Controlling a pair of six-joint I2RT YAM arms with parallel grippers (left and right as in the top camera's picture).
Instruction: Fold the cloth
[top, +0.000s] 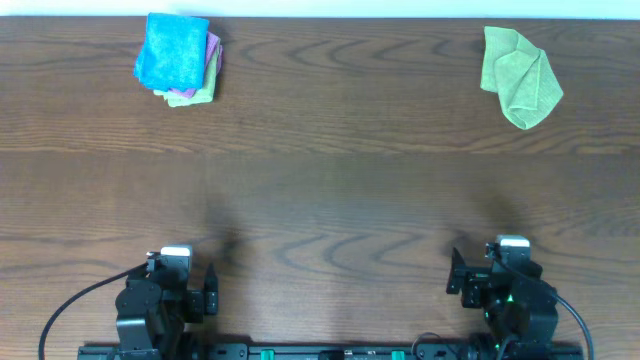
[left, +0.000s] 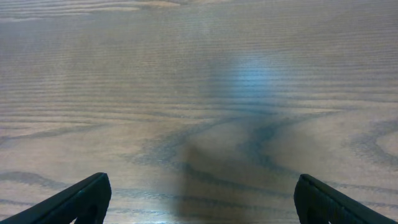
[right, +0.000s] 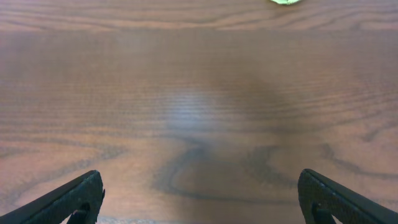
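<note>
The sky-blue cloth (top: 172, 52) lies folded at the far left of the table, on top of a small stack of other cloths. No tag shows on it. My left gripper (top: 178, 275) sits at the near left edge, far from the cloth. In the left wrist view it (left: 202, 190) is open and empty over bare wood. My right gripper (top: 497, 270) sits at the near right edge. In the right wrist view it (right: 202, 190) is also open and empty. The blue cloth does not show in either wrist view.
Under the blue cloth lie a purple cloth (top: 213, 45) and a light green one (top: 200, 95). Another light green cloth (top: 518, 75) lies crumpled at the far right; a sliver of it (right: 285, 2) shows in the right wrist view. The wooden table (top: 330, 180) fills the view.
</note>
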